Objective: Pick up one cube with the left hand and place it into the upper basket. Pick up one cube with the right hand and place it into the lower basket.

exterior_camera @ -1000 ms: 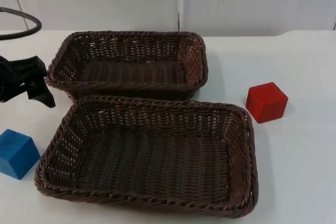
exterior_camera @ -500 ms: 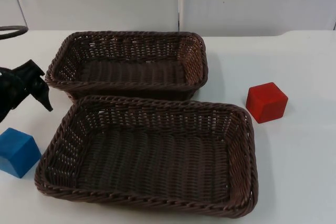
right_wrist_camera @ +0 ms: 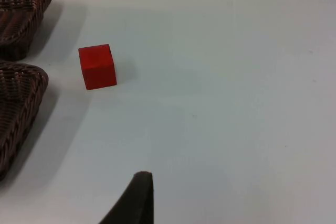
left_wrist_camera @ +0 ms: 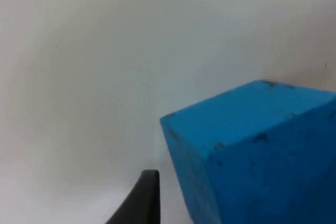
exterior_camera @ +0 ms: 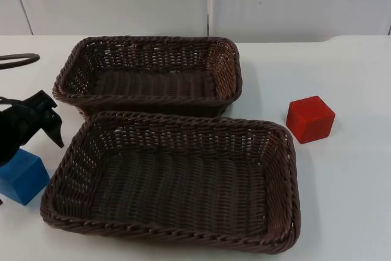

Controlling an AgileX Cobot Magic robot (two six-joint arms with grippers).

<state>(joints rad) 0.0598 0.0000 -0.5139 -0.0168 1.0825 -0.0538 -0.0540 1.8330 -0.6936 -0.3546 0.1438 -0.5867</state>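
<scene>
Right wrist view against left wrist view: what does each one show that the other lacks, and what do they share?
Only the right wrist view has the red cube on the table and the ends of the upper basket and the lower basket. Only the left wrist view has the blue cube, close up. Both share the white table and one black fingertip of that arm's own gripper.

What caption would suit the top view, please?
Left gripper over blue cube, two baskets between it and red cube.
</scene>
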